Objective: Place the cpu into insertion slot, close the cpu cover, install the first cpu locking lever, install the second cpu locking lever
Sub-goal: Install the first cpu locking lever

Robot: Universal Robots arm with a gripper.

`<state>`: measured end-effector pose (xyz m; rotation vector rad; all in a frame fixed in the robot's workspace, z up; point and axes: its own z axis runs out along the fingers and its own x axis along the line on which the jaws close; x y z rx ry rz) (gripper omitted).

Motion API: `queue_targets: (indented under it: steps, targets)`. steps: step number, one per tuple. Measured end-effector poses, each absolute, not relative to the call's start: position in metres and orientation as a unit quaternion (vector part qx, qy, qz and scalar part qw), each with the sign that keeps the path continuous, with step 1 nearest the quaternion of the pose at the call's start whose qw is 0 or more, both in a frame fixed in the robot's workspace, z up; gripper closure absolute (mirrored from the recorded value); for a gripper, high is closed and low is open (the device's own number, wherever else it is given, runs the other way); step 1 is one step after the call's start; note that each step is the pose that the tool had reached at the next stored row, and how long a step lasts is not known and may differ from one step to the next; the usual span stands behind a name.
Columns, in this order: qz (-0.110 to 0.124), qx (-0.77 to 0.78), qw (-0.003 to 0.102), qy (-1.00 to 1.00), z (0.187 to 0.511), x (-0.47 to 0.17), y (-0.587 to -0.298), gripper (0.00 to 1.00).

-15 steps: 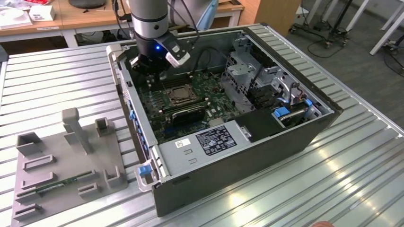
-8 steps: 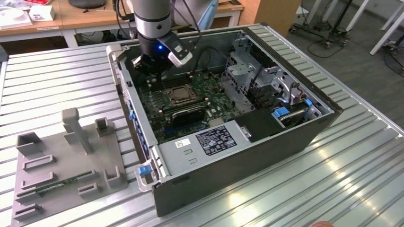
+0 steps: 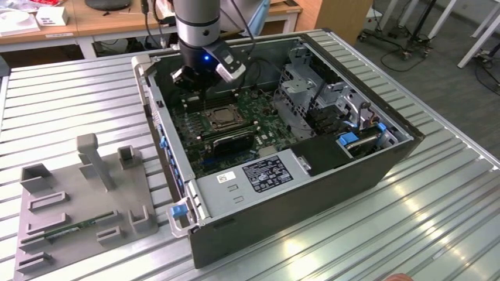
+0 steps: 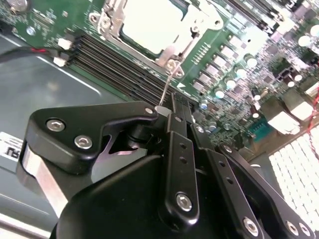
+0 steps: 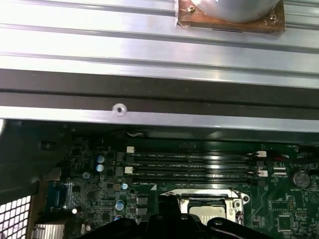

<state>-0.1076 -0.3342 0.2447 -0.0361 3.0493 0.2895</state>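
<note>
The cpu [image 4: 149, 25] lies flat in the insertion slot [image 3: 221, 119] on the green motherboard, its pale metal top showing through the window of the cpu cover [image 4: 202, 22], which is down over it. A thin wire locking lever [image 4: 167, 84] rises from the socket's corner to my fingertips. My gripper [image 4: 172, 112] is shut, its tips meeting at the lever's free end; I cannot tell whether the wire is pinched or only touched. In the exterior view my gripper [image 3: 201, 82] hangs inside the open case just behind the socket. The cover [image 5: 209, 209] also shows in the first wrist view.
The open computer case [image 3: 375, 170] lies on a slatted metal table. Memory slots [image 5: 189, 162] run beside the socket, a black heatsink [image 3: 232, 143] sits in front of it, and a drive cage [image 3: 305, 88] stands at the exterior view's right. A grey fixture [image 3: 86, 199] lies at the left.
</note>
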Motion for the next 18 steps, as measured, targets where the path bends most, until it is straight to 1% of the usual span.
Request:
queue_targets:
  steps: [8, 18]
  targets:
    - [0.094, -0.011, 0.039, 0.995, 0.245, -0.093, -0.336, 0.89]
    - [0.097, -0.010, 0.039, 0.995, 0.244, -0.090, -0.336, 0.89]
